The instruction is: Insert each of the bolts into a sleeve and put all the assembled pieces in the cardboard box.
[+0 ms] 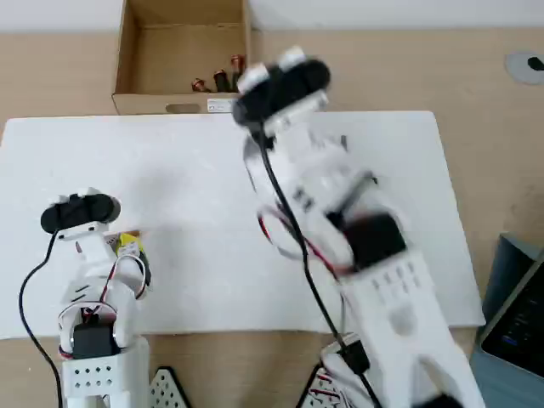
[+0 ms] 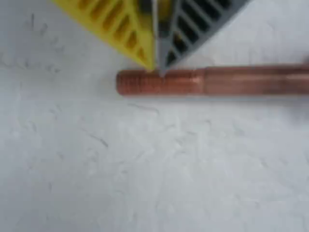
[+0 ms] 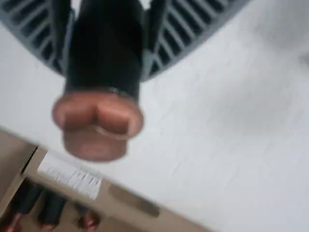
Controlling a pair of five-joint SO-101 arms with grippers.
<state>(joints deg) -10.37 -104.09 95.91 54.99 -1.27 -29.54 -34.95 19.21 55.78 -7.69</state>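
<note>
A copper bolt (image 2: 212, 81) lies flat on the white mat (image 2: 145, 169). My left gripper (image 2: 157, 67) is shut, and its yellow and grey fingertips meet right at the bolt's threaded end with nothing between them. In the high view that gripper (image 1: 129, 245) sits near the mat's front left. My right gripper (image 3: 104, 58) is shut on an assembled piece, a black sleeve (image 3: 104, 43) with the copper bolt head (image 3: 99, 123) sticking out. It hangs above the mat beside the cardboard box (image 3: 120, 198). The right arm (image 1: 280, 85) stands next to the box's front right corner.
The cardboard box (image 1: 127, 59) stands at the back, holding several assembled pieces (image 1: 217, 81) at its front right. A dark device (image 1: 518, 314) sits at the right edge. Bare white mat (image 1: 195, 221) spreads between the arms.
</note>
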